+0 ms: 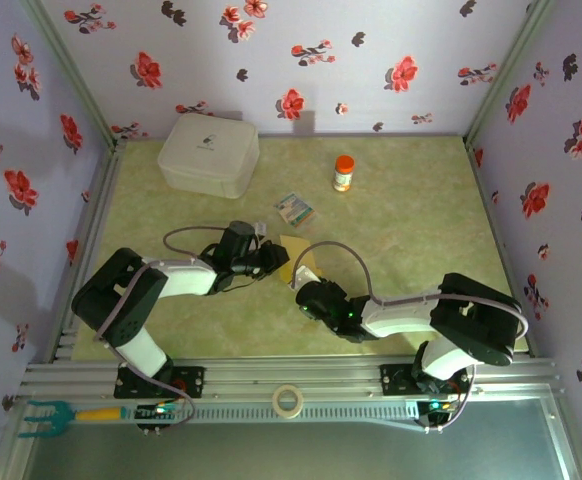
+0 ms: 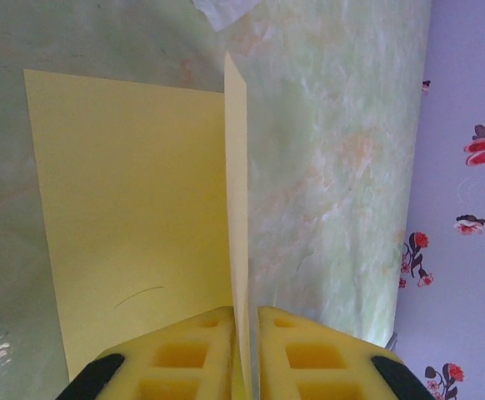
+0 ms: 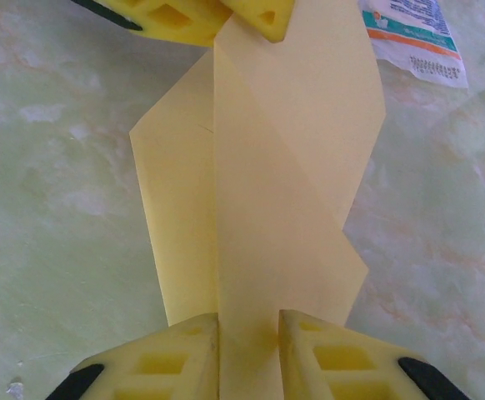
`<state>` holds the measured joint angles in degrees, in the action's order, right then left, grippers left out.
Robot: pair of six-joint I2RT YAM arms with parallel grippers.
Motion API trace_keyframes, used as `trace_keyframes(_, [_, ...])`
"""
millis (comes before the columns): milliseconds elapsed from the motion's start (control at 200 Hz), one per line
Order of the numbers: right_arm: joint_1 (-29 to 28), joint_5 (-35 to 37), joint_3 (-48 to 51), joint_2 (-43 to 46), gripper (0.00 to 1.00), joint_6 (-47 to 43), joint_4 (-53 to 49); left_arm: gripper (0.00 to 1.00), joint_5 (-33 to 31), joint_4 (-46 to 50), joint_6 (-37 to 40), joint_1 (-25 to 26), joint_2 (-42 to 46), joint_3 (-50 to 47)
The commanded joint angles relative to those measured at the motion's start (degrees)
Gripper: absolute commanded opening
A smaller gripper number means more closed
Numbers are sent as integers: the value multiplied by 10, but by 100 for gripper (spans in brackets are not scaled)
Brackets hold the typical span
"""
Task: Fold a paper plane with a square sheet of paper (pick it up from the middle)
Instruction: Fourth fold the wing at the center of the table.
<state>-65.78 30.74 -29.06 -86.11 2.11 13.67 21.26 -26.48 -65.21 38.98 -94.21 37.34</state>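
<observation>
Two robot arms meet over the square sheet of paper (image 1: 300,257) at the middle of the green marbled surface (image 1: 421,230), near a small printed packet (image 1: 294,209). The left gripper (image 2: 244,321) has its fingers closing around a raised fold of the yellow sheet, the rest lying flat beside it. The right gripper (image 3: 248,325) straddles the opposite end, paper running between its fingers (image 3: 176,358); whether they pinch it cannot be told. The sheet looks feather-light, limp and easily creased. It would likely slide on the smooth surface or buckle under a sideways push. The sensible hold is a gentle pinch on the lifted central ridge, with both ends kept taut so the crease runs straight.
</observation>
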Motion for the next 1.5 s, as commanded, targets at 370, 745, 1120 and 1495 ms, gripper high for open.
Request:
trace_keyframes(370, [-5, 20, 11, -18, 24, 36, 28, 6, 13, -7, 15, -4, -6, 16])
trace_keyframes(745, [-4, 25, 12, -19, 9, 45, 28, 8, 12, -4, 13, -4, -4, 16])
trace_keyframes(1120, [29, -58, 24, -10, 4, 87, 47, 45, -33, 63, 37, -12, 54, 8])
trace_keyframes(1495, [102, -235, 40, -12, 3, 175, 99, 52, -69, 137, 62, -22, 116, 6])
